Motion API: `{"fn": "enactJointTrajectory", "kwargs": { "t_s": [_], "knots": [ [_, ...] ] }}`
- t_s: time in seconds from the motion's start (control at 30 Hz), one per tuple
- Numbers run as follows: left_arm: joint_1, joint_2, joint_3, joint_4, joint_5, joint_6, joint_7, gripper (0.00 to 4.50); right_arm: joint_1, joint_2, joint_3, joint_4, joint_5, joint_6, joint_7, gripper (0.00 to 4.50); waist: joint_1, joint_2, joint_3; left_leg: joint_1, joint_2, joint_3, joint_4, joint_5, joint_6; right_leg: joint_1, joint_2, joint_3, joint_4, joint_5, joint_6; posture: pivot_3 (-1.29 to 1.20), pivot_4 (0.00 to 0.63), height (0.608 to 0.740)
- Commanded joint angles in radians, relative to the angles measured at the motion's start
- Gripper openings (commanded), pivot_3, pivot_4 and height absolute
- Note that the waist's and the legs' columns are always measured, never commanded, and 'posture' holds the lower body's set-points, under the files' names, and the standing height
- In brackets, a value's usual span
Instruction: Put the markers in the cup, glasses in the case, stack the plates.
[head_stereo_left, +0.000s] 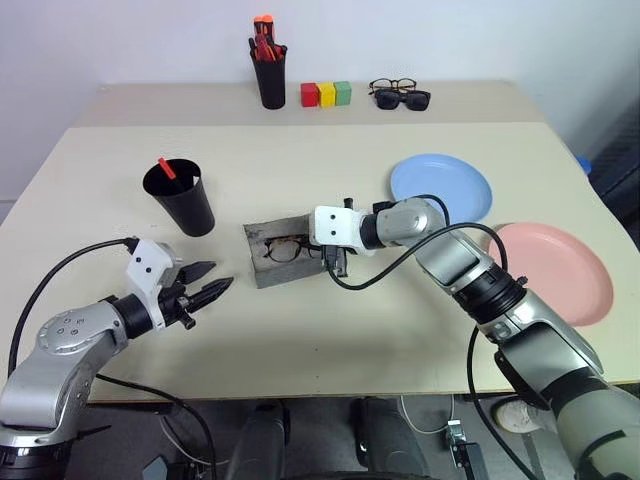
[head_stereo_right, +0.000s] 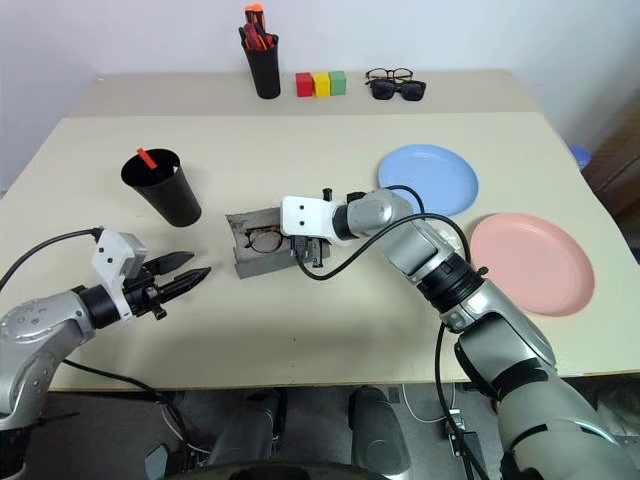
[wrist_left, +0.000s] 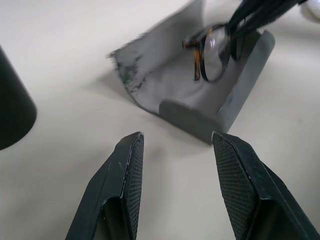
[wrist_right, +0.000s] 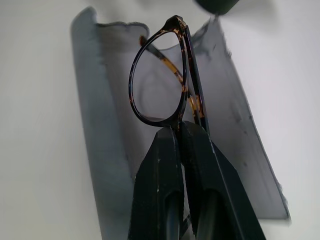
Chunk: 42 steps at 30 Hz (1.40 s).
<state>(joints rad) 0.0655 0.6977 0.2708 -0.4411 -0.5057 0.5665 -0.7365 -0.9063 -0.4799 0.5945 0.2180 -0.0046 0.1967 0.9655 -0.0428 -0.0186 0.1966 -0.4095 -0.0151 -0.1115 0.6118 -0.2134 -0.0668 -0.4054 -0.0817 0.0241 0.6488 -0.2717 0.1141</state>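
One step is in hand: the right gripper (wrist_right: 181, 131), jaws clenched on the glasses (wrist_right: 165, 75) at the frame, holds them folded over the open grey case (head_stereo_left: 262, 240) lying mid-surface, between the black cup (head_stereo_left: 182, 198) and the blue plate (head_stereo_left: 450, 182). The left gripper (head_stereo_left: 208, 281) hovers near the case with jaws parted, grasping nothing. Judged next: seat the glasses fully in the case trough, release, then close the lid.

The two head views look forward and down over the table (head_stereo_left: 300, 340), with the open case (head_stereo_right: 258, 243) near the middle. Both wrist views sit close to that case, facing it from opposite sides, and share its grey lining and the glasses (wrist_right: 165, 75).
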Motion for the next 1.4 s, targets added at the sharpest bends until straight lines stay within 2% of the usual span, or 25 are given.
{"fn": "enactJointTrajectory", "kwargs": {
  "t_s": [0.03, 0.13, 0.17, 0.23, 0.27, 0.3, 0.33, 0.47, 0.6, 0.73, 0.87, 0.97, 1.1, 1.23, 1.4],
  "knots": [
    [-0.011, 0.003, 0.027, -0.025, -0.015, 0.001, 0.015, 2.2, -0.003, 0.018, -0.052, -0.037, 0.019, -0.007, 0.052, 0.67, -0.001, 0.0, 0.0, 0.0, 0.0, 0.0, 0.0, 0.0, 0.0, 0.0, 0.0, 0.0, 0.0, 0.0, 0.0, 0.0, 0.15, 0.74],
    [-0.063, -0.002, 0.035, -0.003, -0.048, 0.033, 0.037, 2.2, -0.012, 0.044, -0.086, -0.034, -0.001, 0.006, 0.015, 1.78, -0.001, 0.0, 0.0, 0.0, 0.0, 0.0, 0.0, 0.0, 0.0, 0.0, 0.0, 0.0, 0.001, 0.0, 0.0, 0.0, 0.15, 0.74],
    [-0.097, -0.008, 0.037, 0.012, -0.061, 0.045, 0.047, 1.94, -0.018, 0.055, -0.106, -0.033, -0.005, 0.015, -0.01, 2.38, -0.001, 0.0, 0.0, 0.0, 0.0, 0.0, 0.0, 0.0, 0.0, 0.0, 0.0, 0.0, 0.001, 0.0, 0.0, 0.0, 0.15, 0.74],
    [-0.167, -0.013, 0.008, 0.036, -0.058, 0.053, 0.059, 1.3, -0.019, 0.062, -0.138, -0.048, -0.007, 0.03, -0.032, 2.4, 0.003, 0.0, 0.0, 0.001, 0.0, 0.0, 0.001, 0.0, 0.0, 0.0, 0.001, 0.0, 0.001, 0.0, 0.0, 0.0, 0.15, 0.74],
    [-0.221, -0.023, -0.02, 0.055, -0.046, 0.062, 0.077, 0.91, -0.011, 0.058, -0.155, -0.071, -0.004, 0.044, -0.035, 2.4, 0.004, 0.0, 0.0, 0.001, 0.0, -0.001, 0.001, 0.0, -0.001, 0.001, 0.001, 0.0, 0.001, 0.0, 0.0, 0.0, 0.15, 0.74],
    [-0.275, -0.036, -0.05, 0.077, -0.031, 0.073, 0.099, 0.33, 0.0, 0.054, -0.17, -0.096, -0.001, 0.058, -0.037, 2.4, 0.007, 0.0, 0.0, 0.0, 0.0, -0.001, 0.001, 0.0, -0.001, 0.001, 0.0, 0.0, 0.001, 0.0, 0.0, 0.0, 0.15, 0.74],
    [-0.341, -0.053, -0.089, 0.109, -0.002, 0.085, 0.13, 0.07, 0.016, 0.046, -0.189, -0.13, 0.006, 0.076, -0.039, 2.4, 0.012, 0.0, 0.0, 0.0, -0.001, -0.001, 0.002, 0.0, -0.001, 0.001, 0.0, 0.0, 0.001, 0.0, 0.0, 0.0, 0.15, 0.74],
    [-0.557, -0.13, -0.237, 0.24, 0.1, 0.131, 0.206, 0.07, 0.119, -0.001, -0.255, -0.307, 0.039, 0.142, -0.033, 2.4, 0.028, -0.001, -0.001, 0.0, -0.002, -0.001, 0.002, 0.0, -0.001, 0.002, 0.0, 0.0, 0.001, 0.001, 0.002, 0.0, 0.15, 0.74],
    [-0.738, -0.234, -0.292, 0.404, 0.092, 0.229, 0.221, 0.07, 0.263, -0.057, -0.324, -0.517, 0.097, 0.231, -0.033, 2.4, 0.028, -0.001, 0.0, 0.0, -0.002, -0.001, 0.001, 0.0, -0.001, 0.001, 0.0, 0.0, 0.0, 0.001, 0.002, 0.0, 0.15, 0.74],
    [-0.895, -0.273, -0.36, 0.643, 0.154, 0.305, 0.214, 0.07, 0.411, -0.104, -0.405, -0.678, 0.137, 0.352, -0.078, 2.4, 0.021, -0.001, 0.0, 0.0, -0.002, -0.001, 0.003, 0.0, -0.001, 0.001, 0.0, 0.0, 0.001, 0.001, 0.002, 0.0, 0.15, 0.74],
    [-1.005, -0.31, -0.337, 0.863, 0.16, 0.325, 0.197, 0.07, 0.516, -0.108, -0.504, -0.803, 0.213, 0.501, -0.137, 2.4, 0.01, -0.001, 0.0, 0.0, -0.002, -0.002, 0.002, 0.0, 0.0, 0.001, 0.0, 0.0, 0.002, 0.001, 0.002, 0.0, 0.15, 0.74],
    [-1.051, -0.313, -0.349, 0.962, 0.163, 0.32, 0.13, 0.07, 0.57, -0.1, -0.567, -0.87, 0.264, 0.592, -0.187, 2.4, 0.004, -0.001, 0.0, 0.0, -0.002, -0.002, 0.002, 0.0, 0.0, 0.001, 0.0, 0.0, 0.002, 0.001, 0.002, 0.0, 0.15, 0.74],
    [-1.065, -0.298, -0.399, 1.005, 0.197, 0.309, 0.039, 0.07, 0.621, -0.113, -0.599, -0.905, 0.288, 0.637, -0.232, 2.4, 0.003, -0.001, 0.0, 0.0, -0.002, -0.002, 0.002, 0.0, 0.0, 0.001, 0.0, 0.0, 0.001, 0.001, 0.002, 0.0, 0.15, 0.74],
    [-1.014, -0.251, -0.419, 0.902, 0.187, 0.323, -0.065, 0.07, 0.631, -0.117, -0.588, -0.884, 0.282, 0.627, -0.266, 2.4, -0.002, -0.001, 0.0, 0.0, -0.002, -0.001, 0.002, 0.0, 0.0, 0.001, 0.0, 0.0, 0.002, 0.001, 0.002, 0.0, 0.15, 0.74],
    [-0.925, -0.199, -0.4, 0.713, 0.167, 0.379, -0.089, 0.07, 0.618, -0.126, -0.581, -0.856, 0.285, 0.611, -0.279, 2.4, 0.0, -0.001, 0.0, 0.0, -0.002, -0.001, 0.002, 0.0, 0.0, 0.001, 0.0, 0.0, 0.002, 0.001, 0.002, 0.0, 0.15, 0.74]
  ]
}}
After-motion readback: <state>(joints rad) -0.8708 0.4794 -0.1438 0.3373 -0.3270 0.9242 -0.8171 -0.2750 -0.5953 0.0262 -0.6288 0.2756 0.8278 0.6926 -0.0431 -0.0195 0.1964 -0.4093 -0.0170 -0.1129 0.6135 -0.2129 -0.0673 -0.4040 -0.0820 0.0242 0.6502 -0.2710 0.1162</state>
